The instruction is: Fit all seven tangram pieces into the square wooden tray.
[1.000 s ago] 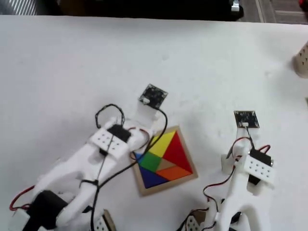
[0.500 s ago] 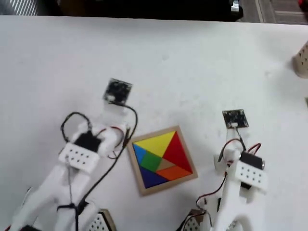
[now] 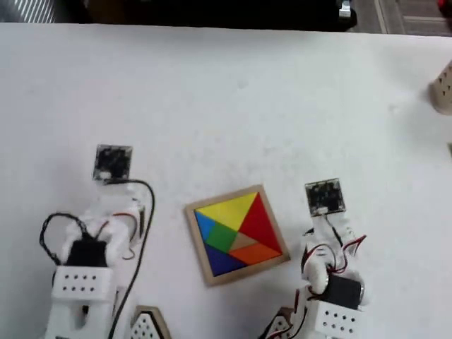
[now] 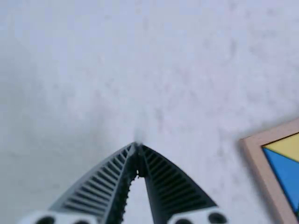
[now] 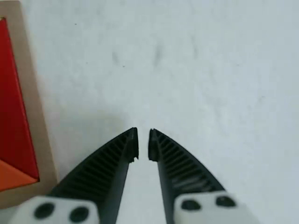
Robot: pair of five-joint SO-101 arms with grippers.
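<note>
The square wooden tray (image 3: 197, 247) lies turned on the white table, between the two arms. Coloured tangram pieces fill it: a yellow triangle (image 3: 233, 208), a red triangle (image 3: 260, 222), a green piece (image 3: 222, 236), blue (image 3: 215, 260), orange (image 3: 256, 253) and a small tan one (image 3: 244, 242). My left arm (image 3: 85, 261) stands well to the tray's left. Its gripper (image 4: 137, 150) is shut on nothing over bare table, with the tray's corner (image 4: 261, 154) off to one side. My right arm (image 3: 328, 282) stands just right of the tray. Its gripper (image 5: 143, 141) is shut but for a thin gap and holds nothing, beside the tray's rim (image 5: 32, 116).
A beige perforated object (image 3: 443, 88) sits at the table's far right edge. The arms' bases (image 3: 145, 325) line the front edge. White table stretches behind the tray to a dark back edge.
My left arm has drawn away from the tray's left side, going left and toward the front edge. The right arm has also pulled back toward the front. The tray has stayed put.
</note>
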